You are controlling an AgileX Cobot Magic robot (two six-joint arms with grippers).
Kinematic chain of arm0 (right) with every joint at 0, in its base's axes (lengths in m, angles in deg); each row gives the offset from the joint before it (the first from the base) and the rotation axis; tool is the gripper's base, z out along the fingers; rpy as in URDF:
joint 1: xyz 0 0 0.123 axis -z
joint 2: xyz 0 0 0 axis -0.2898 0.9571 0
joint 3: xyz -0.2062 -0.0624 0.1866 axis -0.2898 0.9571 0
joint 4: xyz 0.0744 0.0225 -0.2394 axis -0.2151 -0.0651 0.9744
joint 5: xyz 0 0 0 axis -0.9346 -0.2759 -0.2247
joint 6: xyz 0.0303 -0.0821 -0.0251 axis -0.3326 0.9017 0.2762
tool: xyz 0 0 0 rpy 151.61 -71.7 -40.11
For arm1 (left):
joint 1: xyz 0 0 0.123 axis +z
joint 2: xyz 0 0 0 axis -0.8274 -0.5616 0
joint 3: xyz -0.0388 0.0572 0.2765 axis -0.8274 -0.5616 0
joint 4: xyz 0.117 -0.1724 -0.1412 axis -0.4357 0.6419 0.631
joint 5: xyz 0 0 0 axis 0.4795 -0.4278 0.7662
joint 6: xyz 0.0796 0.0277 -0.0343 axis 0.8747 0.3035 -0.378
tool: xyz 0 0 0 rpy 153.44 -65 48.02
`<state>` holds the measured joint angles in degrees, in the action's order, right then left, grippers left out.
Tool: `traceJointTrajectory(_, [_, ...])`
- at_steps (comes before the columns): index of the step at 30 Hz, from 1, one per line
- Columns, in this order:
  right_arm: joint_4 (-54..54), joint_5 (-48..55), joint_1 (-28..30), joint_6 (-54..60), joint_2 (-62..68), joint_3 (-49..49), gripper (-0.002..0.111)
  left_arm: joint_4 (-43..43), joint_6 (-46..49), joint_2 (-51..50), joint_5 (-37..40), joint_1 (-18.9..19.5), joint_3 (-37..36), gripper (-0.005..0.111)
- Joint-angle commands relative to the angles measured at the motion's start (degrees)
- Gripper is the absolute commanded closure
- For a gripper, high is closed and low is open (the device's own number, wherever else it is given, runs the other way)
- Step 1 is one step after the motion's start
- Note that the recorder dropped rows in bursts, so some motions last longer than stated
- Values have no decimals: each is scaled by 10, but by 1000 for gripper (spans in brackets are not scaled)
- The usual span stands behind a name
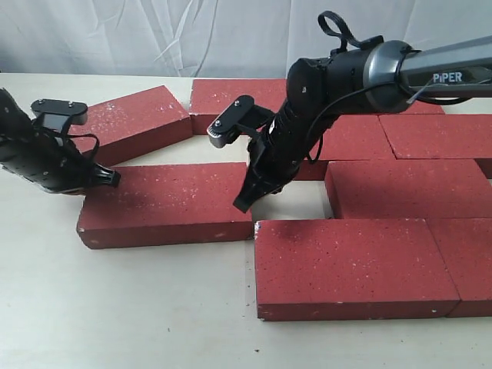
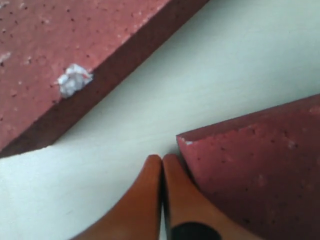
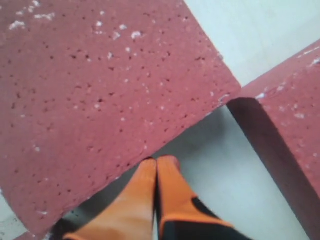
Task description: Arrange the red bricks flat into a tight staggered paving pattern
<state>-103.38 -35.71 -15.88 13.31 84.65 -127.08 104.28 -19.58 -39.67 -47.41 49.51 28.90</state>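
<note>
Several dark-red bricks lie flat on the table. One loose red brick lies slightly askew at left centre, and its near right corner meets the corner of the front brick. My right gripper is shut and empty, its tips against the loose brick's right end. Also shut and empty, my left gripper sits by that brick's far left corner. A tilted brick lies behind it.
More bricks sit in staggered rows at the right and along the back, with one behind the right arm. A bare gap of table separates the loose brick from the right rows. White cloth hangs behind.
</note>
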Motion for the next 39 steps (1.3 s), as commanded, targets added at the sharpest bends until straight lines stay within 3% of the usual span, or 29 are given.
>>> traceJointTrajectory(1, [26,7,0,-10,-2,-4,109,6,5,-21,-21,-23,2,107])
traceJointTrajectory(8, [45,7,0,-29,-2,-4,109,6,5,-21,-31,-52,9,107])
traceJointTrajectory(14, [98,8,0,-64,-6,-4,109,9,5,-21,-38,-52,9,107])
traceJointTrajectory(20, [208,25,0,-199,-32,-4,109,10,5,-21,-37,-52,9,107])
traceJointTrajectory(28, [236,70,6,-204,-74,12,109,-24,5,-10,-9,-45,13,107])
traceJointTrajectory(35, [219,4,100,-204,-159,88,109,-33,-3,7,32,-6,13,107])
traceJointTrajectory(39, [174,-40,154,-200,-202,115,109,-25,-1,-16,64,-2,13,107])
